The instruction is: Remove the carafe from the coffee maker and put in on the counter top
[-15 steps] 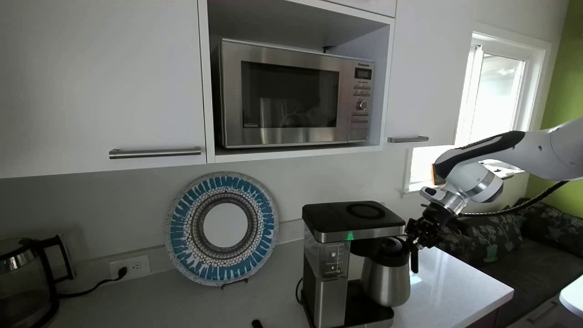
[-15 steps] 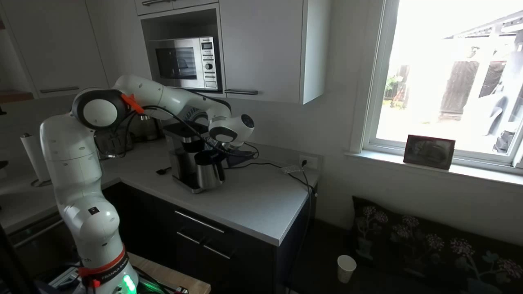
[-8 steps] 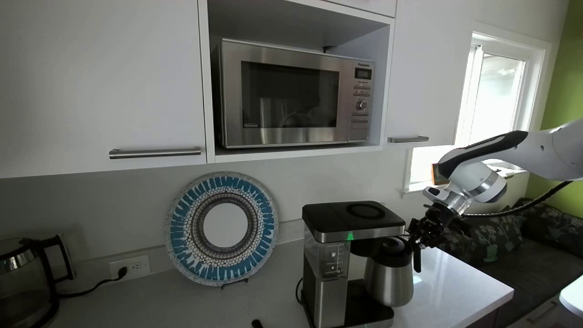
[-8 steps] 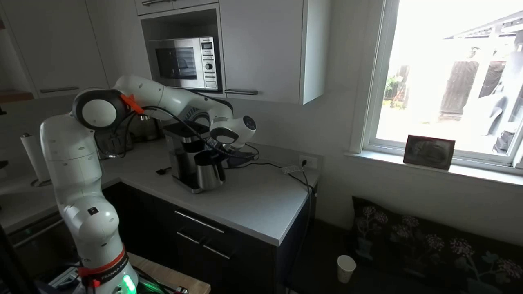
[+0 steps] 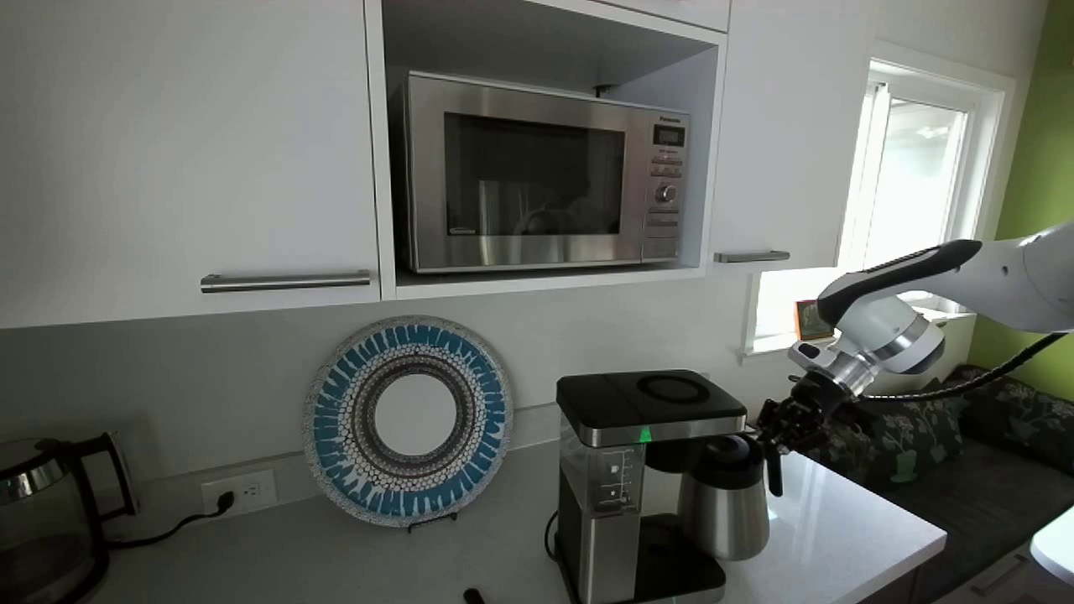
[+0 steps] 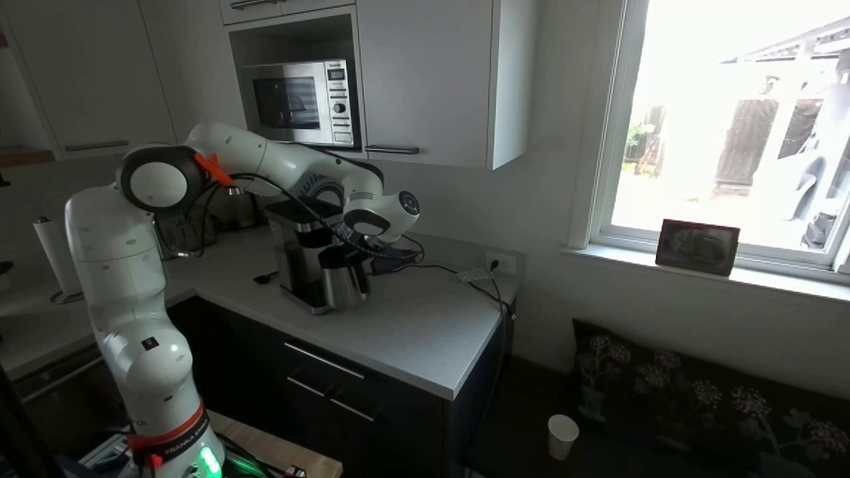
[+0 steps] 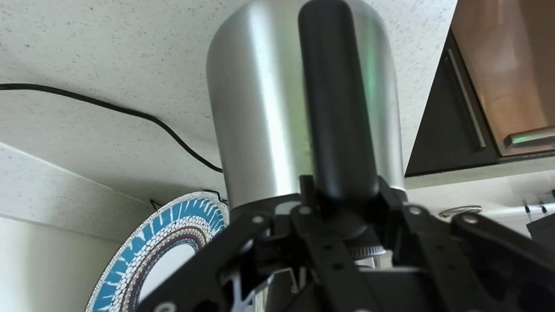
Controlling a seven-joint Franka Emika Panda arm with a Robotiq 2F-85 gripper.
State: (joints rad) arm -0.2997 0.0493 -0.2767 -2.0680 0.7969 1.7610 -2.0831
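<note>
The carafe [image 5: 723,520] is a brushed-steel jug with a black lid and a black handle [image 7: 338,99]. It also shows in an exterior view [image 6: 342,285]. My gripper [image 7: 344,186] is shut around the handle, one finger on each side, near its lid end. The carafe stands partly out from the coffee maker [image 5: 610,549], its lid beside the brew head and its bottom over the outer edge of the black base. I cannot tell whether its bottom touches the base. It leans slightly. The pale counter top [image 5: 839,512] extends beyond it, also in an exterior view [image 6: 425,325].
A black cord [image 6: 431,267] runs along the back of the counter and shows in the wrist view [image 7: 108,104]. A patterned round plate [image 5: 411,495] leans against the wall. A glass kettle [image 5: 50,520] stands farther along. The microwave [image 5: 537,252] sits above. The counter ends at a corner [image 6: 453,392].
My gripper and the carafe have moved together, outward from the coffee maker and slightly up. The carafe's overlap with the black base has shrunk. The coffee maker has not moved.
</note>
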